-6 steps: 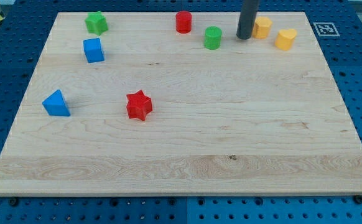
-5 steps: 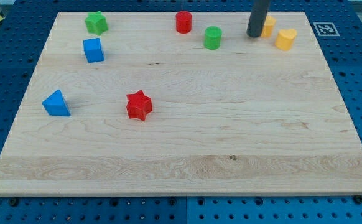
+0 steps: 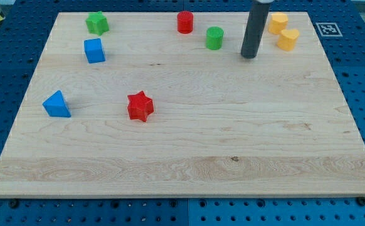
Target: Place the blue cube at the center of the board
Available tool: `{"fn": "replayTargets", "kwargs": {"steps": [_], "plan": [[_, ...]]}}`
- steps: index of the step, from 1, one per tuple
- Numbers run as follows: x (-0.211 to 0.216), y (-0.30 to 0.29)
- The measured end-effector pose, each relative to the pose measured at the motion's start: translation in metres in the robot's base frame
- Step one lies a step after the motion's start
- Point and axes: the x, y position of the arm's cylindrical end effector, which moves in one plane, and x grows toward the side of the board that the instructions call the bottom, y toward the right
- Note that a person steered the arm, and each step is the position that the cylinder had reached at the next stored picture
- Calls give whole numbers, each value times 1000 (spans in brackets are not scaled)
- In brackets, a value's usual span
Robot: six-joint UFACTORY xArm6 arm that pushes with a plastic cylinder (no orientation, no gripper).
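The blue cube (image 3: 95, 50) sits near the board's (image 3: 189, 144) ten o'clock corner, well apart from its centre, with a green star (image 3: 97, 23) just at its twelve o'clock. A blue triangular block (image 3: 57, 104) lies toward its seven o'clock, a red star (image 3: 140, 106) toward its four. Along the top edge stand a red cylinder (image 3: 185, 22) and a green cylinder (image 3: 215, 37). My tip (image 3: 249, 56) (a plain rod, nothing to open or hold) rests at the green cylinder's four o'clock, touching nothing. Two yellow blocks (image 3: 283, 31) lie at its two o'clock.
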Motion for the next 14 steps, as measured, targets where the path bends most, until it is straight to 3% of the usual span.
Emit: {"fn": "replayTargets", "kwargs": {"steps": [1,3,5,6,7,11,13,14], "plan": [[34,-37],[61,-179],[64,-353],[41,-412],[25,-432],[-11,-423],[-35,-363],[-30,-285]]}}
